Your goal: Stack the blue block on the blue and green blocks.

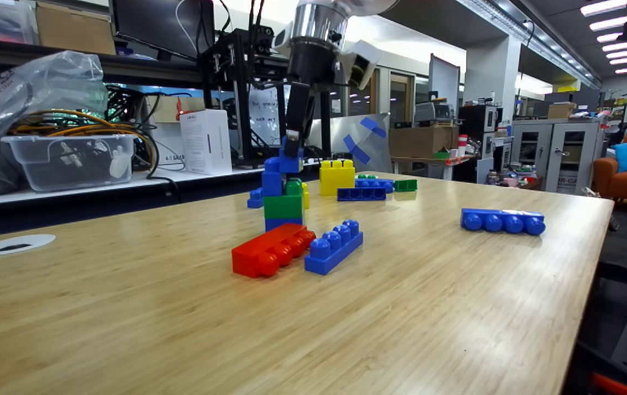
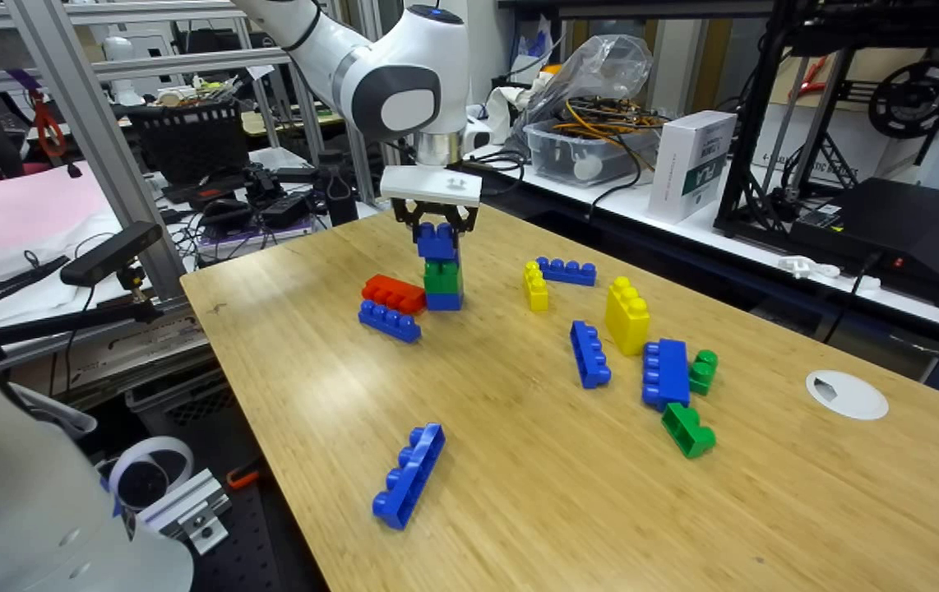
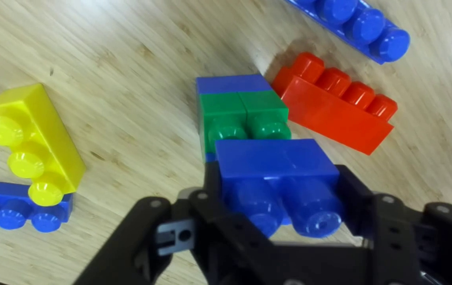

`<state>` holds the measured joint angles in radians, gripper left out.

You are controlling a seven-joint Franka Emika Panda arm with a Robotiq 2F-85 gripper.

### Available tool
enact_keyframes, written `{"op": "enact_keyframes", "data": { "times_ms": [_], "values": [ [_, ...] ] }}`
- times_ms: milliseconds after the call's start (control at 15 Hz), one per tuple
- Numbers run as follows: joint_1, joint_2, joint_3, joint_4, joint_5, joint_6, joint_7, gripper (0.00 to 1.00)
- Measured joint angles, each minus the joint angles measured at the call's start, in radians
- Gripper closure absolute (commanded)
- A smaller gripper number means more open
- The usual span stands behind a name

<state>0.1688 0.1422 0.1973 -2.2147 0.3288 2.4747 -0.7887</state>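
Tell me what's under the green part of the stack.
Under the green part, a blue piece shows, resting on the table. The joint between green and blue can be seen, but the blue piece's underside is covered.

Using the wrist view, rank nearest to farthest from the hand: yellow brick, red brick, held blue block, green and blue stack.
1. Held blue block: gripped in the hand.
2. Green and blue stack: just below it.
3. Red brick: right of the stack.
4. Yellow brick: at far left.

Metal framing point(image 2: 93, 148), cables point(image 2: 613, 119) and perhaps a 3D printer point(image 1: 241, 55) mark a lab.
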Motion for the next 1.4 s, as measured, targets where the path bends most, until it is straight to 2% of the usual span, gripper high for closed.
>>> {"op": "enact_keyframes", "data": {
  "times_ms": [1400],
  "values": [
    [0.000, -0.035, 0.001, -0.032, -0.052, 0.000, 0.044, 0.55]
  ]
}}
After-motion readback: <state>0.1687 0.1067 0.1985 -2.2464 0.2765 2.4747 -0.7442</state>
